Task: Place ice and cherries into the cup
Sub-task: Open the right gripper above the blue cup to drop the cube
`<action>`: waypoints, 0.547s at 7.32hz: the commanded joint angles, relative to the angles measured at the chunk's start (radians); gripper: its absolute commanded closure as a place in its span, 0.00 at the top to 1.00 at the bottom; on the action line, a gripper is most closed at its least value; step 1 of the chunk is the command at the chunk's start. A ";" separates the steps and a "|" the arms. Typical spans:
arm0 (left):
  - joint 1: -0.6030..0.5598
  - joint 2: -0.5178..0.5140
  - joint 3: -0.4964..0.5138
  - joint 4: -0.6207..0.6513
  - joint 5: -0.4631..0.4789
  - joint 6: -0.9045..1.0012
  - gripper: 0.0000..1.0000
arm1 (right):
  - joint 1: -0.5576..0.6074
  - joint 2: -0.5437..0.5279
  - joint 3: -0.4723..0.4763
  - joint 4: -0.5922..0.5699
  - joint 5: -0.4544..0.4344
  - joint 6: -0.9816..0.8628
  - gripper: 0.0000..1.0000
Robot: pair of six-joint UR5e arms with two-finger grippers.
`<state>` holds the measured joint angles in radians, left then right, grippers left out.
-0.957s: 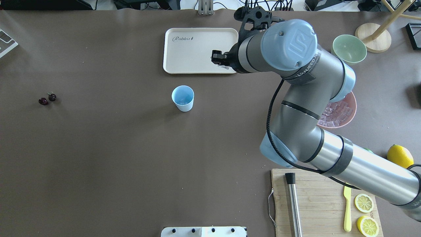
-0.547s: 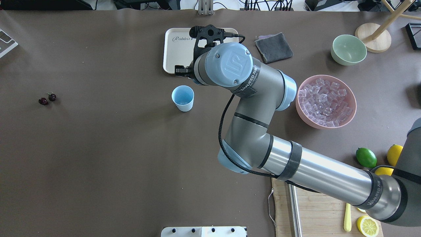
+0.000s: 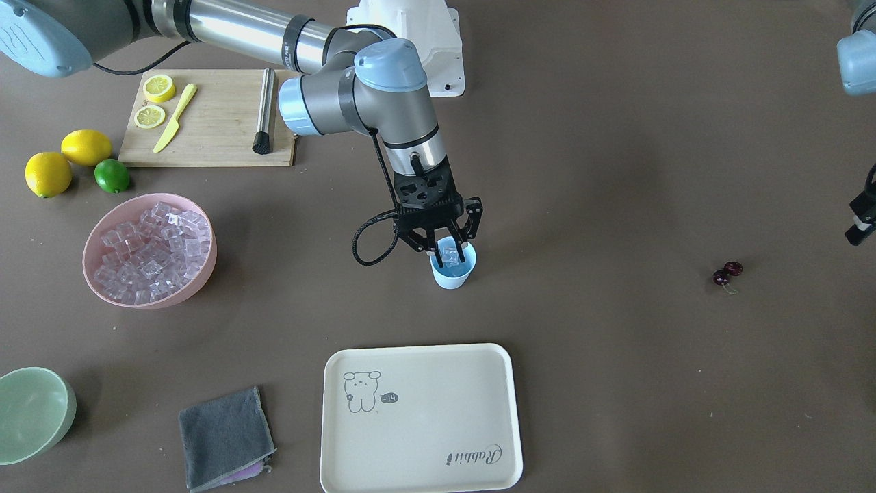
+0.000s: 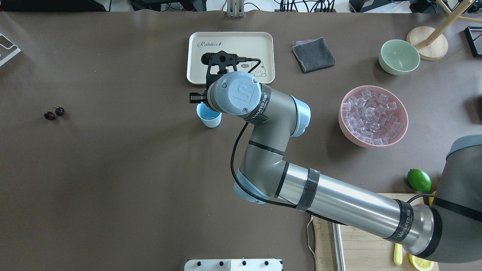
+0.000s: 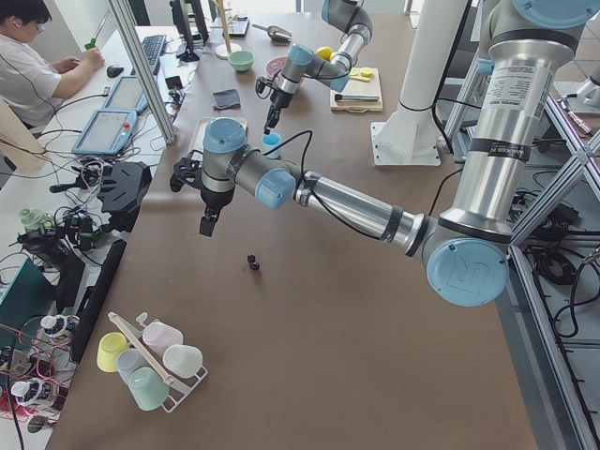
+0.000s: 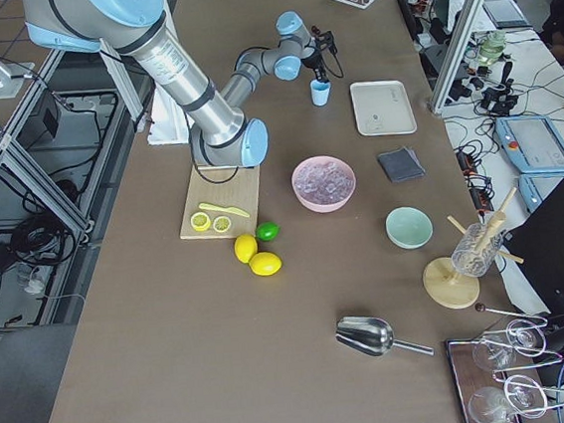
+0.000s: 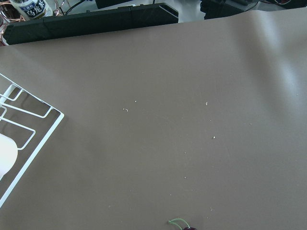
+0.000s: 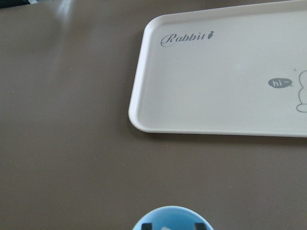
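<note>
On the brown table (image 3: 616, 171), the right gripper (image 3: 451, 260) pinches an ice cube (image 3: 449, 253) just over the cup (image 3: 452, 278).

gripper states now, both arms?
Left gripper: empty, above the table; open or closed cannot be told, as no view shows its fingers clearly.
Right gripper: closed on an ice cube, at the mouth of the cup.

Not much to read here tbh. The cream tray (image 8: 206, 105) has "Rabbit" in cursive in one corner, plus a small grey speech bubble (image 8: 279, 83) saying "hi~" next to a bear doodle (image 3: 361, 392). The blue joint cap (image 4: 241, 91) on the right arm (image 4: 339, 199) has the UR logo embossed. A black strap (image 4: 404, 229) round that arm reads WANEED, or close to it. The bottle label (image 7: 32, 5) in the left wrist view is too blurry to read.
</note>
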<state>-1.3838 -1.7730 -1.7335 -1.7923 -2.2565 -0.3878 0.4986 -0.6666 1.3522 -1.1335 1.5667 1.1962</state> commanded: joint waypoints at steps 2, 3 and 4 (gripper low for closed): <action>0.002 -0.008 0.000 0.002 0.000 0.000 0.98 | -0.011 -0.004 0.007 0.001 0.010 0.002 1.00; 0.015 -0.037 -0.006 0.005 0.000 -0.015 0.98 | 0.007 -0.013 0.021 0.001 0.018 0.000 1.00; 0.032 -0.064 0.000 0.004 0.000 -0.051 0.98 | 0.052 -0.055 0.084 -0.002 0.070 -0.003 1.00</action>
<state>-1.3689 -1.8062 -1.7359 -1.7889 -2.2565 -0.4070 0.5107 -0.6860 1.3825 -1.1327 1.5936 1.1965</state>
